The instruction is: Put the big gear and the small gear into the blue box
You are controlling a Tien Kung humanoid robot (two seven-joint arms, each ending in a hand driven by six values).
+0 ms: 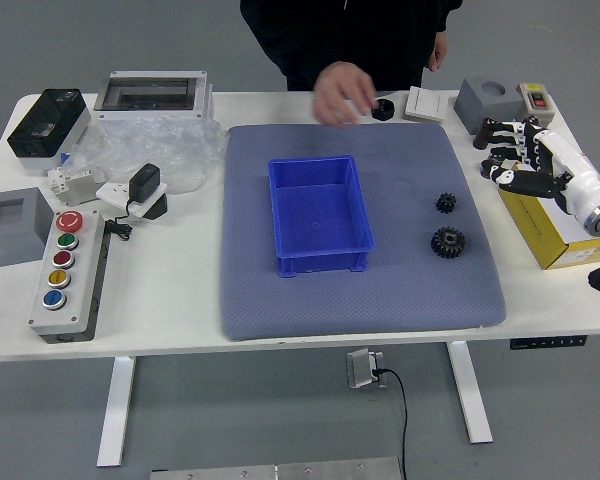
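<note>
My right hand (500,155) hangs over the yellow box at the table's right side, fingers spread and holding nothing. The big gear (447,242), black and toothed, lies on the blue-grey mat's right part, left of and below that hand. Just above it on the mat lies the small gear (446,202), also black; the two are apart. The blue box (323,262) stands on the mat left of both gears, with nothing inside. My left hand is out of view.
A person's hand (344,92), blurred, is over the mat's far edge. A yellow box (545,236) and grey block (488,100) stand at right. A button panel (70,275), plastic wrap (170,150) and grey box (13,226) occupy the left. The mat (380,300) lies beneath the gears.
</note>
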